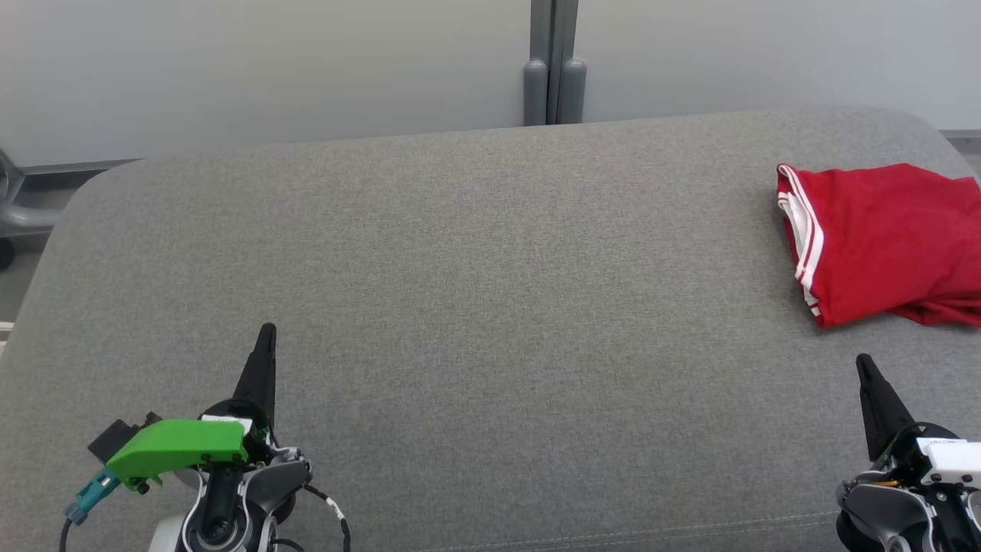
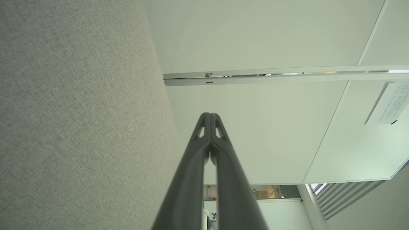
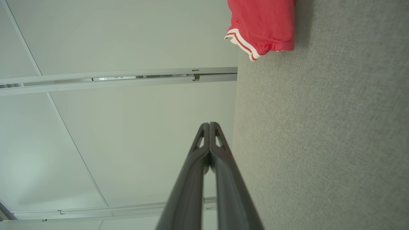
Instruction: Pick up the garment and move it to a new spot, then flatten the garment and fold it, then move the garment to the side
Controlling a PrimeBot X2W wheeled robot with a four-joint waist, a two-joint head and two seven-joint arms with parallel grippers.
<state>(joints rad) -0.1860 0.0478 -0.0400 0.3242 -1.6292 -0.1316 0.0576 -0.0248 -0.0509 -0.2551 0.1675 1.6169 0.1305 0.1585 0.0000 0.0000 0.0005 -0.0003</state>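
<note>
From the head camera, the red garment [image 1: 881, 238] lies loosely folded near the far right corner of the grey padded bench [image 1: 460, 291]. It runs off the picture's right side, and its white-striped trim faces the bench's middle. The left gripper [image 1: 266, 333] and right gripper [image 1: 864, 364] sit by the near edge, each with fingers pressed together and holding nothing (the left one wears a green cover [image 1: 180, 448]). The left wrist camera shows its tips in free air, well short of a pale wall [image 2: 255, 143], plus a paper notice [image 2: 388, 103] the other views miss. The right wrist camera catches the garment's striped hem ahead, well apart from its closed tips.
</note>
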